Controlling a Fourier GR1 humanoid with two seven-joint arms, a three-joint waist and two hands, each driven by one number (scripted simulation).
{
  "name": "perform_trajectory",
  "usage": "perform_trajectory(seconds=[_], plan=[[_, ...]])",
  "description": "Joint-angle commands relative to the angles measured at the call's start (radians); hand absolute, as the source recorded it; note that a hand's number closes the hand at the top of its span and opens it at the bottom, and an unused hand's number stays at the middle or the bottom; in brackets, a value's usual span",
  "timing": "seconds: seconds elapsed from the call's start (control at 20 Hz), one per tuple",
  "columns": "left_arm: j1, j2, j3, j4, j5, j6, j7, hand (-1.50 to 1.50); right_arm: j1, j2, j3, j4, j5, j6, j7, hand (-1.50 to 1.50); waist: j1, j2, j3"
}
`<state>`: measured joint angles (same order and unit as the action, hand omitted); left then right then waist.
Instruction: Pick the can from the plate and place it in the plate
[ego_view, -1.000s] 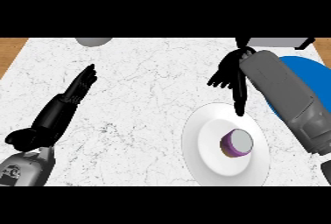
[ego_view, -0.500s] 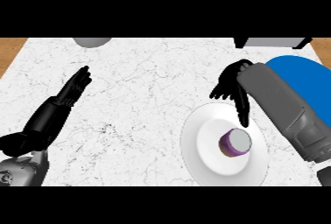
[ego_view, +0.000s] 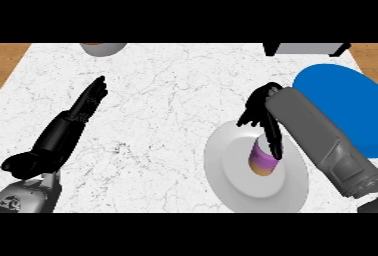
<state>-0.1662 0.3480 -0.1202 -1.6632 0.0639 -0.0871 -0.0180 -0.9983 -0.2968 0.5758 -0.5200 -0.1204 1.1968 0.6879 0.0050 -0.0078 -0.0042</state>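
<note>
A small upright can with a purple side and an orange lower band is standing on a round white plate, slightly right of the plate's middle. That plate is lying at about five o'clock on the white marbled table. A round blue plate is sitting at about three o'clock, just beside the white plate's upper right rim and partly hidden by the right grey forearm.

The black right hand is hanging over the white plate's upper edge, at roughly twelve o'clock from the can. Its fingers are pointing down toward the can, relaxed rather than curled round it; one is crossing in front of the can's top right edge, though whether it is touching cannot be told.

The black left hand is lying at about nine o'clock on the table, fingers straight and together, holding nothing, well apart from both plates.

A grey round bowl is showing at the far edge near eleven o'clock, and a grey box-like object at about one o'clock.
</note>
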Motion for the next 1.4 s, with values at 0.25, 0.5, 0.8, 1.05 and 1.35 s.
perform_trajectory(seconds=[0.25,0.5,0.8,1.05,1.35], plan=[[0.000,-0.011,0.021,-0.018,-0.014,-0.001,0.049,0.00,0.108,-0.001,0.019,-0.103,-0.019,0.113,0.102,-1.50,-0.016,0.001,0.003],[0.046,-0.001,0.049,-0.005,-0.001,-0.040,-0.020,0.00,0.209,-0.012,0.035,-0.190,0.015,0.058,0.083,-1.50,-0.009,0.004,0.004],[-0.010,-0.022,0.048,0.010,-0.007,-0.034,0.014,0.00,0.249,-0.002,0.039,-0.351,0.002,0.091,0.044,1.50,-0.011,0.004,0.004],[-0.048,-0.027,0.043,0.039,-0.019,-0.049,0.029,0.00,0.253,0.023,0.002,-0.358,0.161,-0.154,0.048,1.50,0.005,0.012,0.006],[0.000,-0.025,0.041,0.048,-0.021,-0.049,-0.018,0.00,0.113,-0.003,-0.058,-0.393,0.410,-0.679,0.347,1.50,-0.008,-0.009,0.002]])
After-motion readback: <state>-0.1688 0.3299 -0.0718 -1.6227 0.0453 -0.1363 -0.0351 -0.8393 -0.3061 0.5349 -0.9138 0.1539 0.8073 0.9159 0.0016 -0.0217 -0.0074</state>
